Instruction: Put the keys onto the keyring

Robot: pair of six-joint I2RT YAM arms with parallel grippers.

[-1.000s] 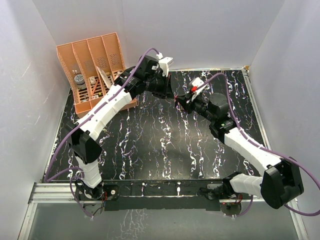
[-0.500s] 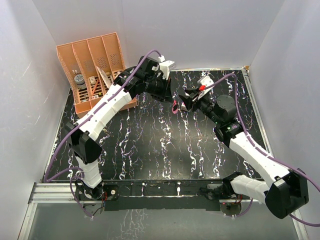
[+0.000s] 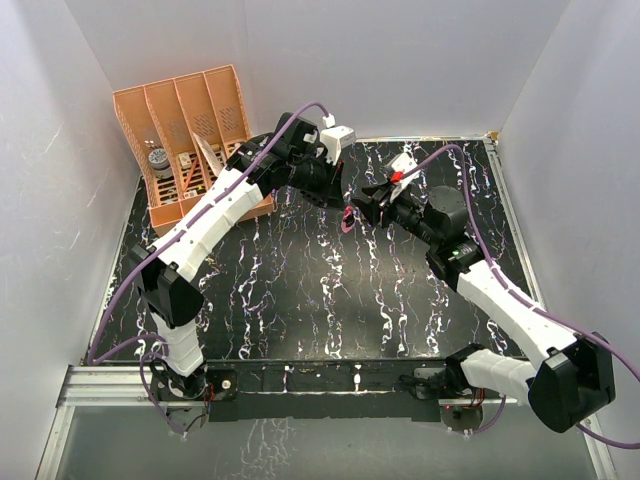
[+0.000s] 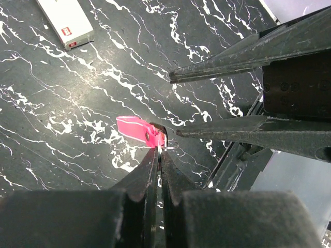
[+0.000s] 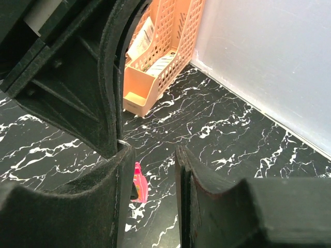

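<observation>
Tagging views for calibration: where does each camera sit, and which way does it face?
Top external: above and behind the bases, facing down on the table; left arm and right arm show.
Left wrist: faces down past the shut left gripper pinching the keyring; right gripper open opposite, box beyond.
Right wrist: faces past its own open jaws toward the organizer and wall; left gripper looms left.
Shared: all three show the keyring.
</observation>
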